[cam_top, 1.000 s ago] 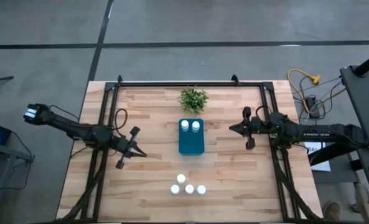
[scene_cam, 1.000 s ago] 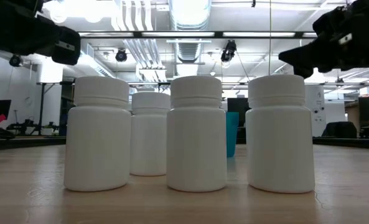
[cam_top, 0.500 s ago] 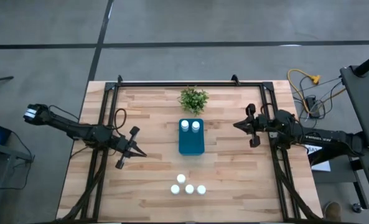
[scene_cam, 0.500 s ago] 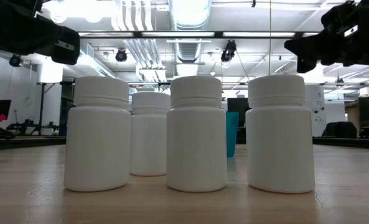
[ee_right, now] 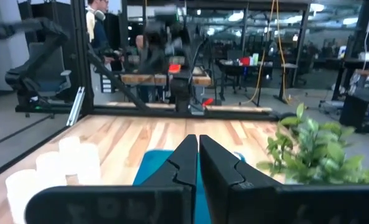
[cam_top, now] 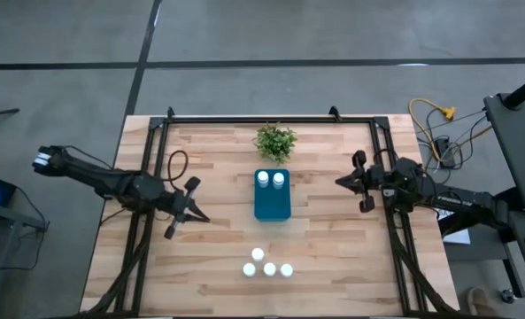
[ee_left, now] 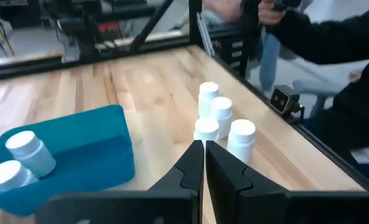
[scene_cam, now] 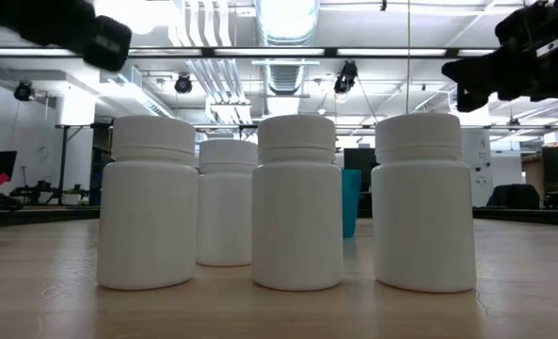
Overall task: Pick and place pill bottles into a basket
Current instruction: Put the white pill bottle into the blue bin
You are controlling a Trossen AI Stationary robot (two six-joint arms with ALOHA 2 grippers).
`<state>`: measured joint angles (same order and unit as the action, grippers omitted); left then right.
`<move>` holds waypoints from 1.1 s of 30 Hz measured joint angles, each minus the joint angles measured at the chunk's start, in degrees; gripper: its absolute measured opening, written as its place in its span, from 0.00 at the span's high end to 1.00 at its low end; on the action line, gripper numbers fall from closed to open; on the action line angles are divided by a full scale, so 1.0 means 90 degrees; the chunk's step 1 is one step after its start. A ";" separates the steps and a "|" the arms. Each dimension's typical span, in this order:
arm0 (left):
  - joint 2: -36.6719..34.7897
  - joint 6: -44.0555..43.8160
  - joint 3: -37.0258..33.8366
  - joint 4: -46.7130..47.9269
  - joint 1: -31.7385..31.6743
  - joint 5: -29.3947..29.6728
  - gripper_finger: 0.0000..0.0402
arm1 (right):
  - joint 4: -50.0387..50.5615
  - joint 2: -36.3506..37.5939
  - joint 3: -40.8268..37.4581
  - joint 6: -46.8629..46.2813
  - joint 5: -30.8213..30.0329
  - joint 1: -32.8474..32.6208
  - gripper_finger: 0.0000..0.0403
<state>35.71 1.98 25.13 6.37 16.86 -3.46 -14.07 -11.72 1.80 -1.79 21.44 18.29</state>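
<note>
Several white pill bottles (cam_top: 268, 265) stand on their bases in a cluster near the table's near edge; the low view shows them close up (scene_cam: 297, 202). Two more bottles (cam_top: 271, 179) are in the far end of the teal basket (cam_top: 272, 207) at the table's middle; they also show in the left wrist view (ee_left: 23, 158). My left gripper (cam_top: 204, 219) is shut and empty, left of the basket. My right gripper (cam_top: 338, 182) is shut and empty, right of the basket. Both hang above the table.
A small green plant (cam_top: 275, 140) stands just beyond the basket's far end. A black frame (cam_top: 271, 118) runs along the table's far, left and right sides. A person in dark clothing (ee_left: 333, 56) stands beyond the table's near edge; another shows far off (ee_right: 97, 15).
My right gripper has drawn back from the basket toward the table's right edge, staying shut. My left gripper has risen a little, as the low view shows. The bottles and the basket have stayed where they were.
</note>
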 joint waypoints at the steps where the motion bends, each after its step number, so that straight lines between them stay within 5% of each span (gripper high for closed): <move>1: 0.0120 0.0000 0.0322 0.0397 0.0000 0.0127 1.00 | 0.0090 0.0017 0.0000 -0.0002 0.0006 -0.0001 0.98; 6: 0.0993 -0.0010 0.1670 0.1638 -0.0002 0.0587 1.00 | 0.0166 0.0021 0.0000 -0.0016 0.0006 -0.0001 0.98; 24: 0.4565 0.0148 0.5005 0.3921 0.0002 0.0342 0.99 | 0.0209 0.0050 0.0000 0.0035 0.0006 -0.0003 0.98; 33: 0.5113 0.0074 0.6311 0.4855 0.0002 0.0345 0.73 | 0.0212 0.0050 0.0000 -0.0001 0.0006 -0.0003 0.98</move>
<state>81.73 2.64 81.94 50.06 16.88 -0.35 -12.16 -11.27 1.80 -1.80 21.50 18.26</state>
